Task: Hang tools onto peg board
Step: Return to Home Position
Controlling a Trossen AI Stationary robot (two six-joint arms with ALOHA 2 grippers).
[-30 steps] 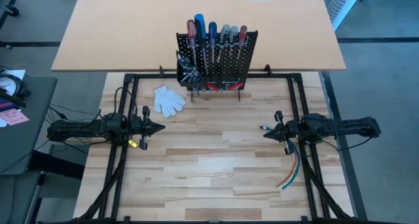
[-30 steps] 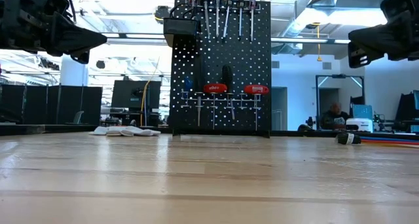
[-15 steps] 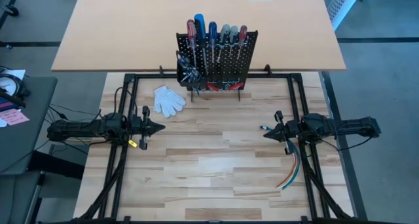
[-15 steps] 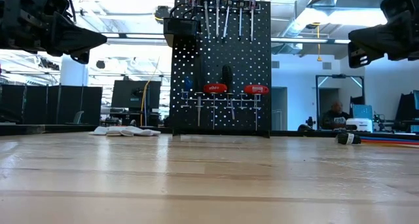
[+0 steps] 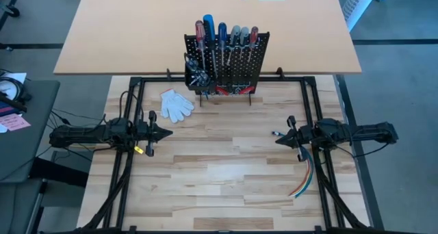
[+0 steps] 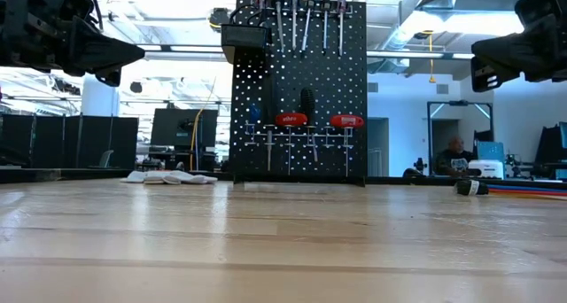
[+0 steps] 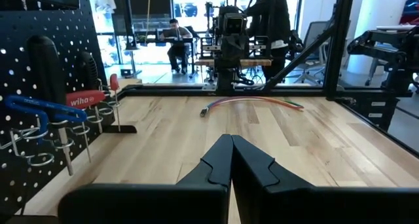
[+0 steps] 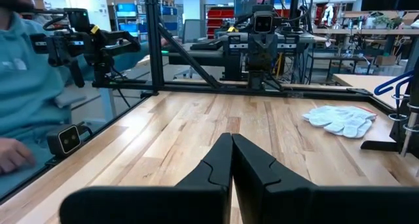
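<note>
The bin (image 5: 197, 78) hooks onto the peg board (image 5: 226, 59) at its upper corner on my left-arm side. It holds a tangle of small grey metal pieces and dark parts; from above I cannot tell one from another.

The peg board, a black square panel full of holes, stands upright at the far edge of the worktop (image 5: 226, 172), midway between my two arms. Six screwdrivers (image 5: 222, 34) line its top edge, handles up: red, blue, blue, grey, grey, red. Their thin shafts hang down the face of the board. Lower down, a second row hangs on hooks: a blue-handled tool (image 6: 254, 114), two black handles (image 6: 306, 101) and two red handles (image 6: 291, 120), with metal shafts below them.

My left hand (image 5: 166, 133) is held above the left side of the worktop, pointing inward, its fingers pressed together at the tips and holding nothing. My right hand (image 5: 278, 141) faces it from the right side, well apart, its fingers likewise pressed together and holding nothing. Both hang clear of the wood and well short of the board.

White gloves (image 5: 176, 104) lie flat on the worktop just in front of the board on its bin side, not touching it. A bundle of coloured wires (image 5: 304, 176) curves along the worktop beside my right arm. A person's teal sleeve (image 8: 26, 86) shows beyond the worktop's edge in the right wrist view.
</note>
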